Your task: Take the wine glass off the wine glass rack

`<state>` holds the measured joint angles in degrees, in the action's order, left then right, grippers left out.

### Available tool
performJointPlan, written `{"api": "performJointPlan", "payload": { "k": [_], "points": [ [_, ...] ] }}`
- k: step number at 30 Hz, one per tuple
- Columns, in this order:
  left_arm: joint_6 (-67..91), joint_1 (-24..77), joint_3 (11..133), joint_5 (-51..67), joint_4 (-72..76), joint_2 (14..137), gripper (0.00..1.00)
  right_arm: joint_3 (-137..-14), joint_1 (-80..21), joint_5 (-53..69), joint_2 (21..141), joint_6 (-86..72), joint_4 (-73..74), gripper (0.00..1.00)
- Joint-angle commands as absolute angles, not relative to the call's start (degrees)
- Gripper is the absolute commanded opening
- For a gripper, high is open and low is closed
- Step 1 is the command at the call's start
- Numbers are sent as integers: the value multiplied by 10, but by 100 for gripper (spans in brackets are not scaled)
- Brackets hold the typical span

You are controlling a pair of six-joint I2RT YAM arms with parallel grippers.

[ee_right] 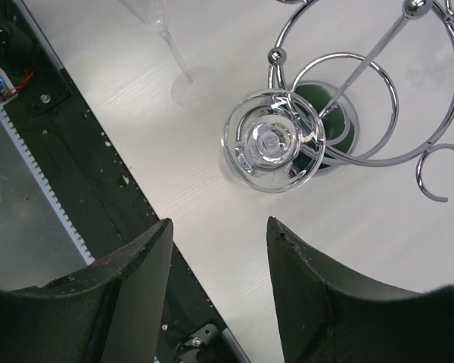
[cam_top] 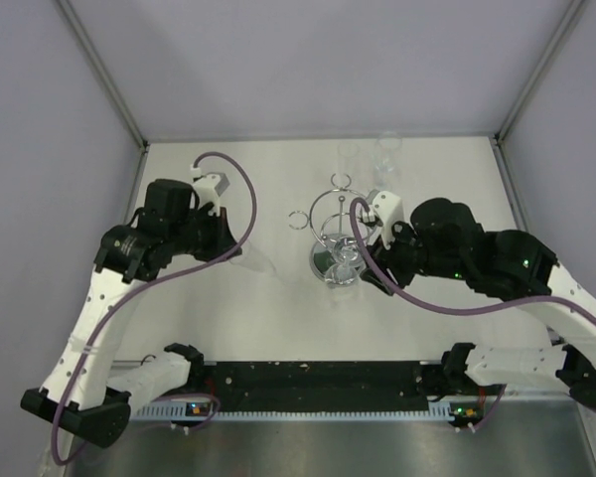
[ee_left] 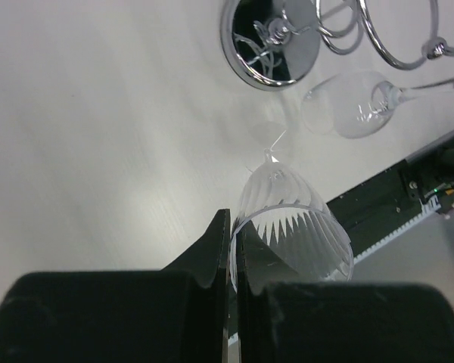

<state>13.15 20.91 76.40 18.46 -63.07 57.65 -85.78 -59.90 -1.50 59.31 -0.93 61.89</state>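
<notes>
The chrome wine glass rack stands mid-table, with its mirrored base and hoop showing in the wrist views. One clear wine glass hangs bowl-down in the rack and also shows in the left wrist view. My right gripper is open and empty, hovering just short of that glass, also seen from above. My left gripper is shut on the rim of a second, ribbed wine glass. That glass is tilted, left of the rack, with its foot well above the table.
Two more clear glasses stand at the back edge of the white table. A black strip with a toothed rail runs along the near edge between the arm bases. Grey walls close in the left, right and back.
</notes>
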Motion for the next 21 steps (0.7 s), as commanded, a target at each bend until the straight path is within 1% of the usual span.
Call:
{"api": "performJointPlan", "payload": {
  "k": [1, 5, 7, 10, 14, 16, 21],
  "points": [
    [139, 211, 800, 82, -587, 619, 0, -832, -605, -80, 594, -44, 570, 53],
    [144, 211, 834, 10, -540, 683, 0, -800, -605, -121, 590, -64, 546, 53],
    [142, 211, 873, -41, -537, 728, 0, -781, -603, -143, 581, -75, 538, 53],
    [140, 211, 944, -55, -530, 818, 0, -753, -593, -165, 555, -87, 523, 53],
    [135, 211, 1075, -47, -547, 939, 0, -719, -579, -182, 507, -113, 509, 53],
    [129, 210, 1168, -44, -564, 993, 0, -704, -575, -192, 482, -129, 507, 54],
    [113, 211, 1349, -34, -608, 1123, 0, -678, -574, -185, 453, -159, 503, 54]
  ]
}}
